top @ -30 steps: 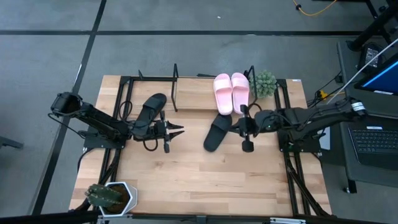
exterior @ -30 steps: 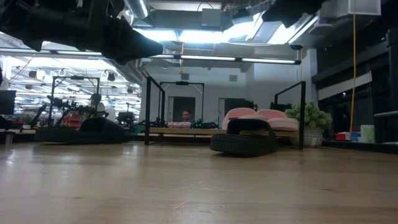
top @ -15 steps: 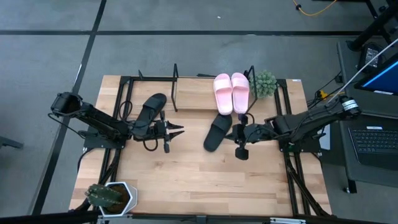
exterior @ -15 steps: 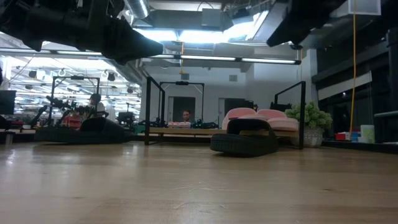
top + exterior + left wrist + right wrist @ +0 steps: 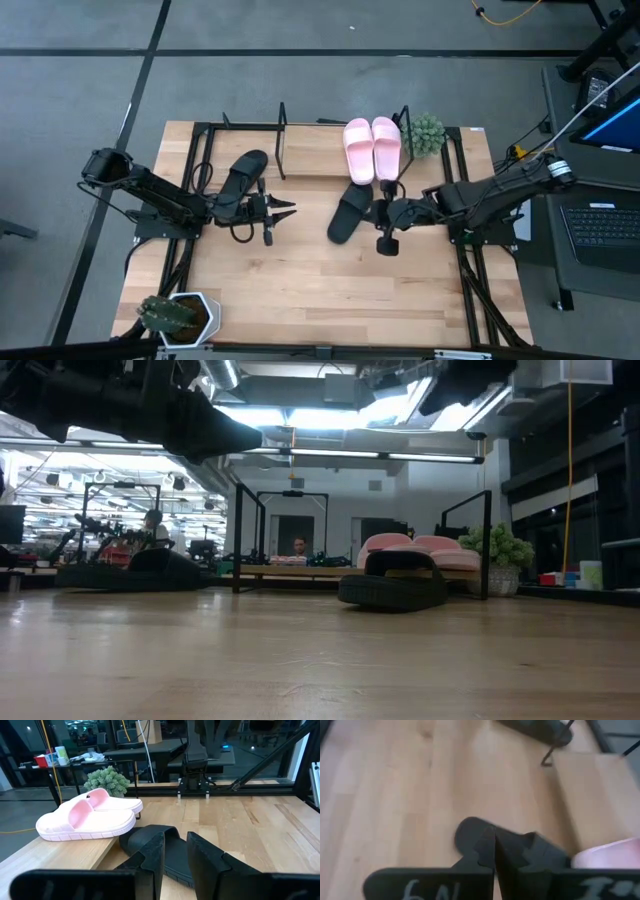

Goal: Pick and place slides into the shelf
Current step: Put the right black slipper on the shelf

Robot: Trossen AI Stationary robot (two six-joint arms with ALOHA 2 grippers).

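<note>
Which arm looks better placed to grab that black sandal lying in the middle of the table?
Probably the right. The right gripper hangs just beside the middle black sandal, while the left gripper waits farther off, near the other black sandal.

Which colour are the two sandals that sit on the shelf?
Pale pink. The two sandals on the shelf show best in the left wrist view.

- High view looks straight down on the whole table point(image 5: 330, 290).
- Low view sits at tabletop level; both share the black slide point(image 5: 392, 588).
</note>
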